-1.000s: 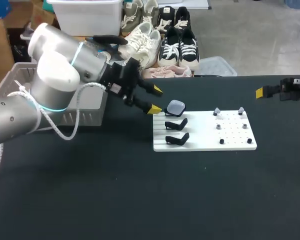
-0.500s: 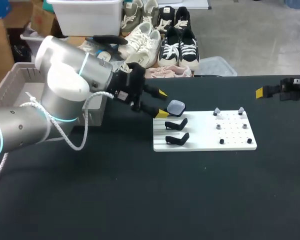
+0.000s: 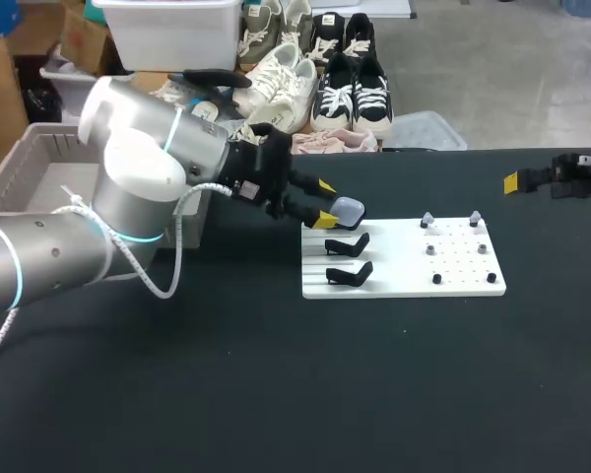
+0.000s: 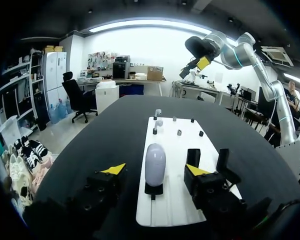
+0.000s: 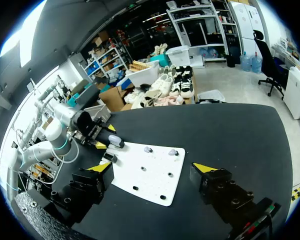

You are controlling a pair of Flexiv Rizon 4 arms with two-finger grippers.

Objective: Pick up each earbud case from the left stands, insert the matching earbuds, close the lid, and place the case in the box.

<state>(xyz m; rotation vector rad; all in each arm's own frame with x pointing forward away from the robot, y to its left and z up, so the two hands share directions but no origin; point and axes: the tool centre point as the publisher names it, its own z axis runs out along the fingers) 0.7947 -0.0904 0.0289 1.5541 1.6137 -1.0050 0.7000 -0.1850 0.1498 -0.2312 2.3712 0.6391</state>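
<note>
Pale lilac in colour, the earbud case (image 3: 347, 211) is seated on the rearmost of three black stands (image 3: 349, 273) at the left end of a white board (image 3: 404, 284), which lies on the black table (image 3: 276, 394). The left gripper (image 3: 326, 203) is held level with the case, its fingers spread wide; one yellow tip is seen behind the case and one in front of it. In the left wrist view the case (image 4: 155, 164) is framed between the two fingers, with a gap left on either side, so nothing is gripped. Two pale earbuds (image 3: 426, 219) are perched on pegs at the board's rear right. The right gripper (image 5: 152, 169) is parked well apart, over the table's far right edge, its fingers likewise parted wide and nothing held. A grey box (image 3: 39, 163) is seen behind the left arm.
</note>
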